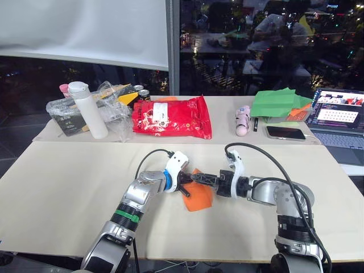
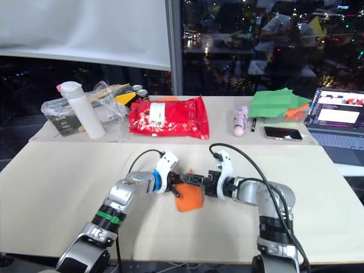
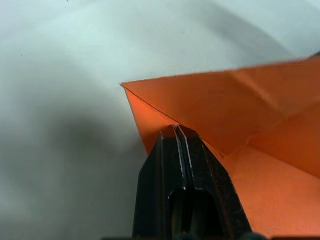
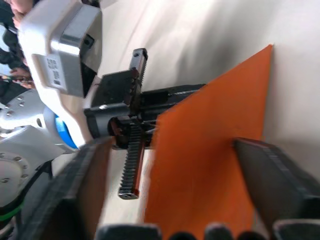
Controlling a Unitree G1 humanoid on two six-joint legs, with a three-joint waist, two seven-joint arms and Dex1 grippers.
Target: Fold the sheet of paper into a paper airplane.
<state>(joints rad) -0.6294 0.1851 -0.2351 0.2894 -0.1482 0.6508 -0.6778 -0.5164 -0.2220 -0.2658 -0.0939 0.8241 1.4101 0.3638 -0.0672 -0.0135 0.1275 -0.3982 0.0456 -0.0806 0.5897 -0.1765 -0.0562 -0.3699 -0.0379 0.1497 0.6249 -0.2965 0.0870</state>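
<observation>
The sheet of paper (image 1: 200, 197) is bright orange and creased into a pointed wedge. It is near the middle of the pale table (image 1: 68, 187), partly raised between the two grippers. My left gripper (image 1: 185, 186) reaches it from the left, and in the left wrist view its fingers (image 3: 170, 150) are pressed together on a folded edge of the sheet (image 3: 240, 110). My right gripper (image 1: 199, 178) comes in from the right. Its fingers (image 4: 280, 185) are spread wide, with the sheet (image 4: 210, 165) standing between them.
Along the far table stand a white bottle (image 1: 86, 108), a clear plastic bag of items (image 1: 65, 114), a glossy red snack bag (image 1: 172, 117), a pink object (image 1: 243, 120), green paper sheets (image 1: 278, 102), a phone (image 1: 285, 132) and a laptop (image 1: 340, 116).
</observation>
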